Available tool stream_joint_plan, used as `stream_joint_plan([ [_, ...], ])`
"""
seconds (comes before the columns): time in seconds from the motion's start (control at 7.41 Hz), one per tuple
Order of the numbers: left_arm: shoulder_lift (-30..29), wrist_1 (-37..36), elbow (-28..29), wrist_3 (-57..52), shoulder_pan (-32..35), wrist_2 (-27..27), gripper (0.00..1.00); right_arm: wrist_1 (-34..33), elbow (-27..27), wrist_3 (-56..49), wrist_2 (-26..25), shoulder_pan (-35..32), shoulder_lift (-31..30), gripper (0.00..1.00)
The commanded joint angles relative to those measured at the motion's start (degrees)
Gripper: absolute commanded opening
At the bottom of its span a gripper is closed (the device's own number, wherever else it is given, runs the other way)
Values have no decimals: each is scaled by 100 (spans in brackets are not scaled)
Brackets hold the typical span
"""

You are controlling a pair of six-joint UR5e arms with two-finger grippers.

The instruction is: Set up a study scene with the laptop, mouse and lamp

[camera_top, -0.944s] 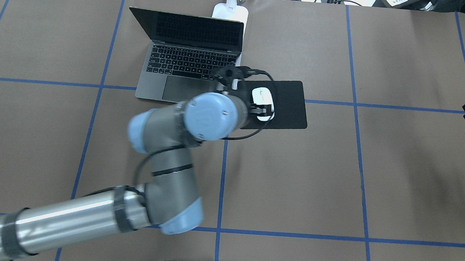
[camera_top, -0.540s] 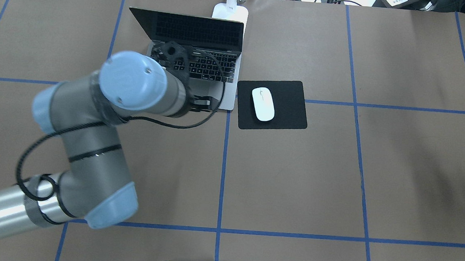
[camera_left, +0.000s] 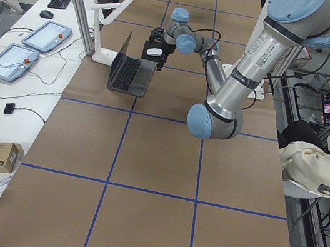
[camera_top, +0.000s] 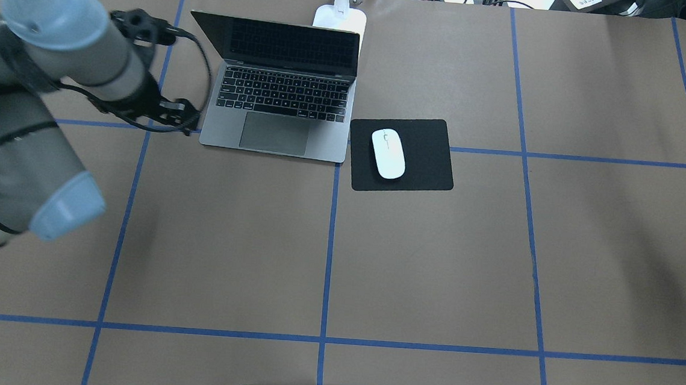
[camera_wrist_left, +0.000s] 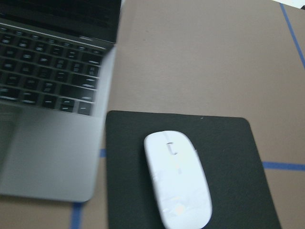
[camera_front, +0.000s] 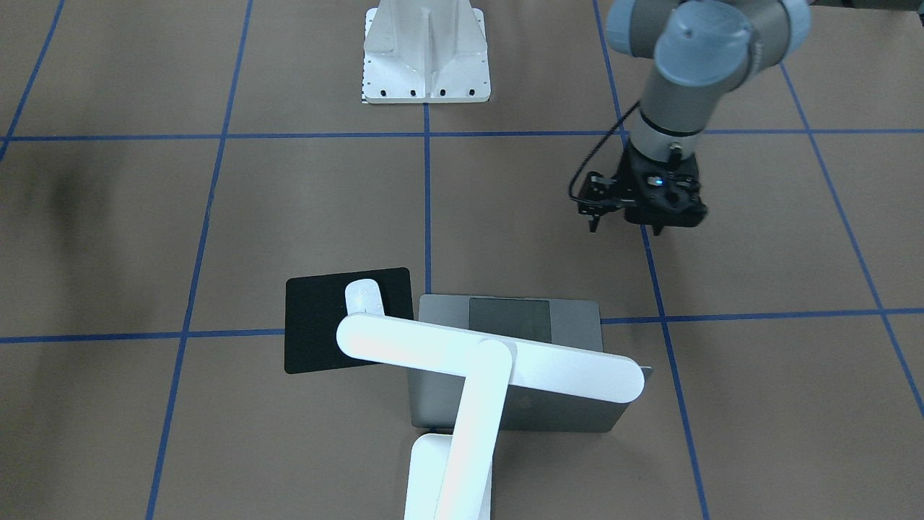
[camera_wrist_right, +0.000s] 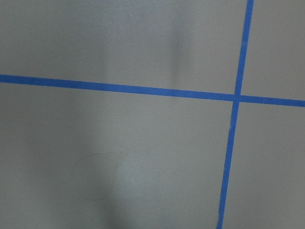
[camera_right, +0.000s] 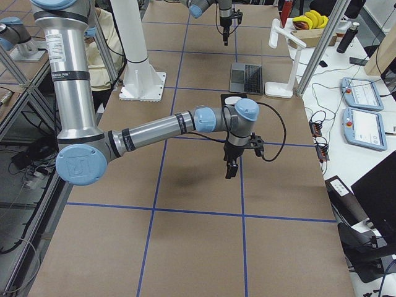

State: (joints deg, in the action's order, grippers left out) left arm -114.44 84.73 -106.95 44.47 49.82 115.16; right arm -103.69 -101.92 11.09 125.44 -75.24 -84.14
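Sitting open near the middle of the far edge, the laptop (camera_top: pixel 283 101) has the mouse (camera_top: pixel 388 154) on a black pad (camera_top: pixel 427 156) just beside it and the lamp (camera_front: pixel 476 404) behind its lid. The left gripper (camera_front: pixel 626 225) hovers beside the laptop, fingers spread and empty. Right gripper (camera_right: pixel 230 167), near the right edge: open and empty.
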Motion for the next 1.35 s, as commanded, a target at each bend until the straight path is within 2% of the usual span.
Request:
stream_joint_plan([
  [0.0, 674, -140, 296, -1548, 1165, 584, 99, 7, 145, -350, 7, -305, -5, 100],
  [0.27, 1019, -123, 874, -3052, 2194, 1042, 99, 259, 556, -1114, 41, -753, -5, 100],
  [0.4, 1063, -45, 1286, -3633, 2573, 1235, 99, 558, 872, -1257, 268, -912, -84, 100],
  [0.67, 1413, 26, 1772, -4662, 3311, 1412, 99, 1139, 1636, -1825, 384, -1159, -128, 100],
  [0.81, 1598, 252, 2018, -5006, 3663, 1543, 99, 1149, 1849, -2047, 376, -1212, -137, 100],
  [1.08, 1644, 386, 2834, -5832, 4210, 1553, 99, 1149, 1860, -2041, 402, -1300, -137, 100],
  [1.21, 1635, 534, 3038, -5966, 4403, 1553, 99, 1141, 1851, -2058, 480, -1396, -146, 100],
])
